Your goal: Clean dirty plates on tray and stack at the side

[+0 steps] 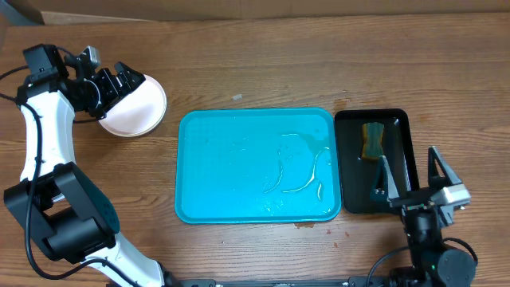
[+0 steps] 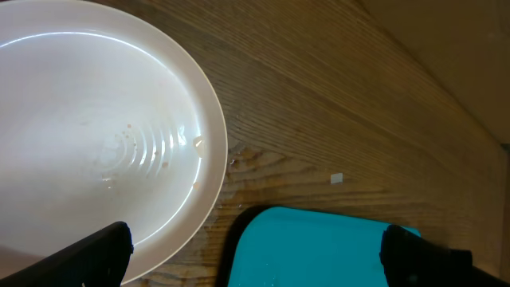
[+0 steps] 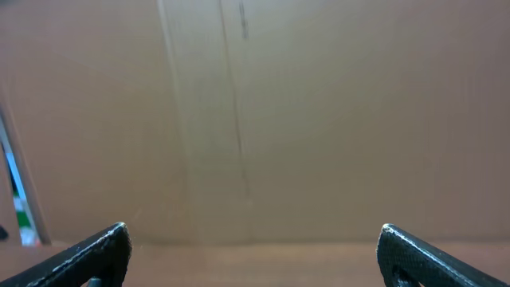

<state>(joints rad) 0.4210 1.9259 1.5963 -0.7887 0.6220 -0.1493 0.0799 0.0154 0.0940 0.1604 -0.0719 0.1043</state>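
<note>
A white plate [image 1: 137, 110] lies on the wooden table left of the turquoise tray [image 1: 256, 165]; I cannot tell whether other plates lie under it. In the left wrist view the plate [image 2: 88, 135] shows small orange specks and wet streaks. The tray holds no plates, only thin water streaks; its corner shows in the left wrist view [image 2: 319, 247]. My left gripper [image 1: 119, 81] is open and empty, above the plate's far left edge [image 2: 259, 263]. My right gripper [image 1: 411, 172] is open and empty over the black tray, facing a brown wall [image 3: 255, 255].
A narrow black tray [image 1: 398, 131] with a yellow-green sponge [image 1: 372, 140] stands right of the turquoise tray. A small white scrap [image 1: 237, 98] lies on the table behind the turquoise tray. A cardboard wall runs along the back.
</note>
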